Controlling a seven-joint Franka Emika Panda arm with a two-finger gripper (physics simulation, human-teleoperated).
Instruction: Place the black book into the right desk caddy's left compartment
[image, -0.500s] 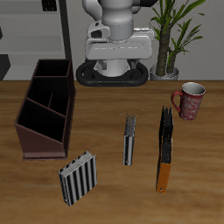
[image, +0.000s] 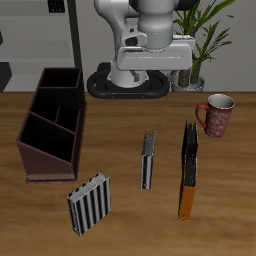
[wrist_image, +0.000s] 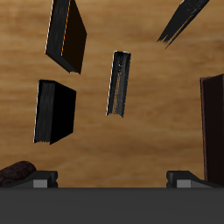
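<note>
The black book (image: 190, 143) stands on edge on the table near the mug, end to end with an orange-spined book (image: 186, 198) that lies nearer the table's front edge. In the wrist view the black book (wrist_image: 54, 110) shows as a plain dark slab. The right desk caddy (image: 50, 125) is a dark reddish-brown wooden organiser with inner dividers, across the table from the book; one wall of it shows in the wrist view (wrist_image: 213, 127). My gripper (image: 153, 66) hangs high near the robot's base, open and empty, its fingertips (wrist_image: 42, 180) wide apart, far above all the books.
A narrow striped book (image: 148, 162) stands on edge in the table's middle and shows in the wrist view (wrist_image: 118, 83). A second striped book (image: 90, 203) stands on edge near the front edge. A patterned mug (image: 216, 113) stands behind the black book. A potted plant (image: 200, 40) stands at the back.
The arm has swung so the gripper's hand has shifted a little toward the mug's side and turned. Nothing on the table has moved.
</note>
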